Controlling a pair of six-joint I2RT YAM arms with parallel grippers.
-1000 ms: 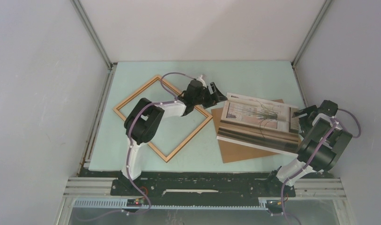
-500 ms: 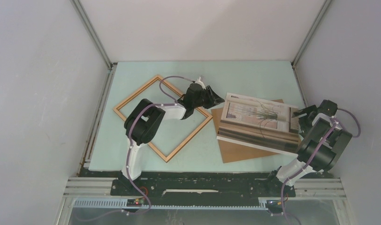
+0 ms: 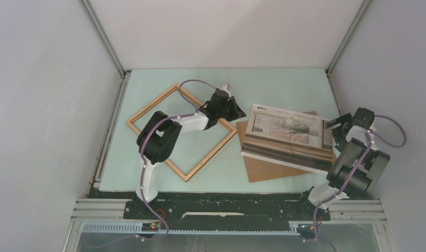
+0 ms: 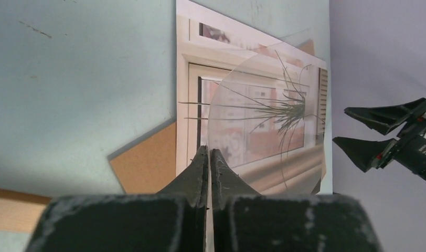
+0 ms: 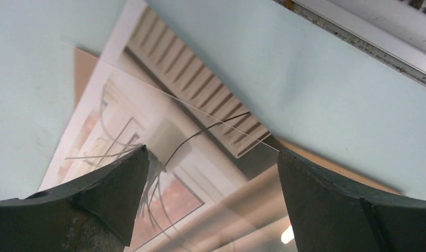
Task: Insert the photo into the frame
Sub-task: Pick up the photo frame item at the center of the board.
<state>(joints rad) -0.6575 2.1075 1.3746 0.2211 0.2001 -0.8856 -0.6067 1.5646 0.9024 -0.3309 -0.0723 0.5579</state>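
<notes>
The photo (image 3: pixel 287 134), a pale architectural print with striped bands at its right end, lies face up on a brown backing board (image 3: pixel 263 170). A clear sheet rests over the photo (image 4: pixel 242 121). My left gripper (image 3: pixel 241 111) is shut, its tips (image 4: pixel 208 151) pointing at the photo's left part by the clear sheet's curved edge; they pinch that edge. My right gripper (image 3: pixel 334 128) is open at the photo's right end, and its jaws (image 5: pixel 212 151) straddle the print (image 5: pixel 163 121) from above. The light wooden frame (image 3: pixel 151 104) lies empty to the left.
The backing board (image 4: pixel 148 163) sticks out beneath the photo on the left and near sides. A strip of the frame (image 4: pixel 11 210) shows at the lower left of the left wrist view. Grey walls and metal rails (image 3: pixel 103 47) enclose the green table (image 3: pixel 284 84).
The left gripper's jaws have closed from wide open to shut at the photo's left edge. The right arm has shifted a little farther back along the photo's right end, still open.
</notes>
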